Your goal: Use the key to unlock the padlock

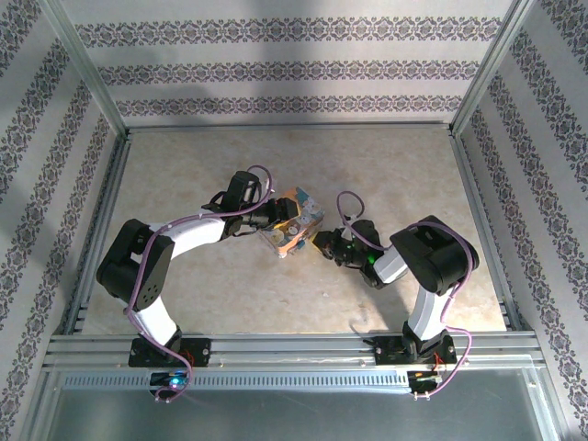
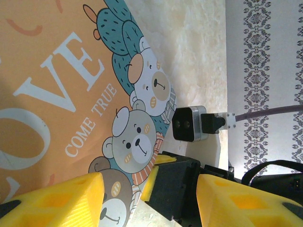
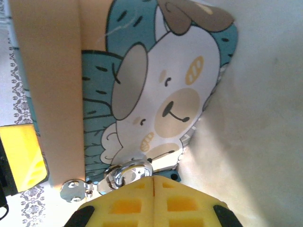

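Yellow fingertips of the right gripper [image 3: 154, 201], at 6 o'clock in the right wrist view: jaws pressed flat together along one seam.
- Item at the jaws: the padlock on the box's latch, silvery metal showing at 11 o'clock of the fingertips and beyond them. It is not pinched there. Whether a key sits in its keyhole cannot be told.
- Next outward: the box [image 3: 156, 85], orange and teal with bear figures. Its lower end carries the latch and the padlock, and its long axis runs 12 to 6 in that view, away from the jaws.
- Overhead view: the box lies at 10 o'clock from the right jaws and at 3 o'clock from the left gripper [image 1: 265, 220], between the two at the middle of the desk [image 1: 386, 175]. It looks tilted rather than flat.
- Left jaws: fingers [image 2: 52, 201] stand partway apart, and the near one overlaps the "LOVE" face. Whether they clamp the box cannot be told.
- Judgement: the right arm shows no key in its jaws and is the nearer to the padlock end. The coming move depends on the right jaws opening and reaching the padlock at the box's lower end, straight ahead of them.
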